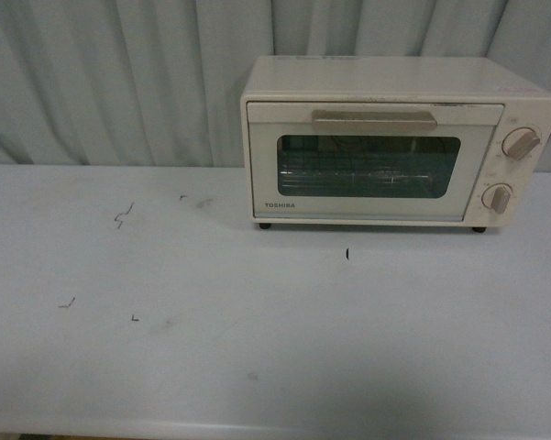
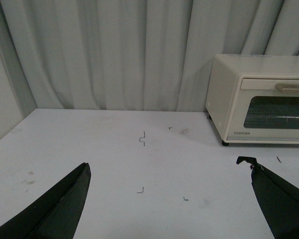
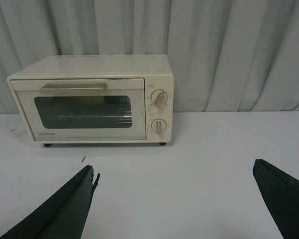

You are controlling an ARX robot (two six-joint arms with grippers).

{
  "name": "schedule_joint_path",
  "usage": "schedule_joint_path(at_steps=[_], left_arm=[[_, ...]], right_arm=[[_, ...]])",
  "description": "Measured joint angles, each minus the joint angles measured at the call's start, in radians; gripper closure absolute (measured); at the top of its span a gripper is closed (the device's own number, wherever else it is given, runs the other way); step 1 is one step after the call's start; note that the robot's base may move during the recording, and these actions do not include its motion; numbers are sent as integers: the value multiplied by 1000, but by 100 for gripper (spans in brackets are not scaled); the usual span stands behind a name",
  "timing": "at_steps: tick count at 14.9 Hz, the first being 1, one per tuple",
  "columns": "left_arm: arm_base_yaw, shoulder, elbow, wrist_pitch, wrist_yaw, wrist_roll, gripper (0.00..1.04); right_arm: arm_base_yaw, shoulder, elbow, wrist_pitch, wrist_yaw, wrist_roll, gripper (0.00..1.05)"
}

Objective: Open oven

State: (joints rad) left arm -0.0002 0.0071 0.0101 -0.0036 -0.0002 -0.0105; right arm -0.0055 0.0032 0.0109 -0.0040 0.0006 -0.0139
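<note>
Oven (image 1: 399,92) casing: smooth cream finish with a slight sheen. Door window (image 1: 367,167): glossy dark glass, metal wire rack (image 1: 348,174) behind it. Handle (image 1: 374,120): matt beige. Desk (image 1: 211,321): smooth pale matt top, scuffed with small dark marks. Curtain (image 1: 119,82): grey pleated cloth.

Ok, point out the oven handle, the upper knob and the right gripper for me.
oven handle (image 1: 374,120): front view, middle of the beige bar.
upper knob (image 1: 521,143): front view, centre of the knob's face.
right gripper (image 3: 172,164): right wrist view, midway between its open fingertips.
</note>
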Motion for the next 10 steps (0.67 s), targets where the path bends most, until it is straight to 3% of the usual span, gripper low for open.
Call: schedule_joint_path(at_steps=[10], left_arm=[[0,0,0,1,0,0,7]], right_arm=[[0,0,0,0,0,0,6]])
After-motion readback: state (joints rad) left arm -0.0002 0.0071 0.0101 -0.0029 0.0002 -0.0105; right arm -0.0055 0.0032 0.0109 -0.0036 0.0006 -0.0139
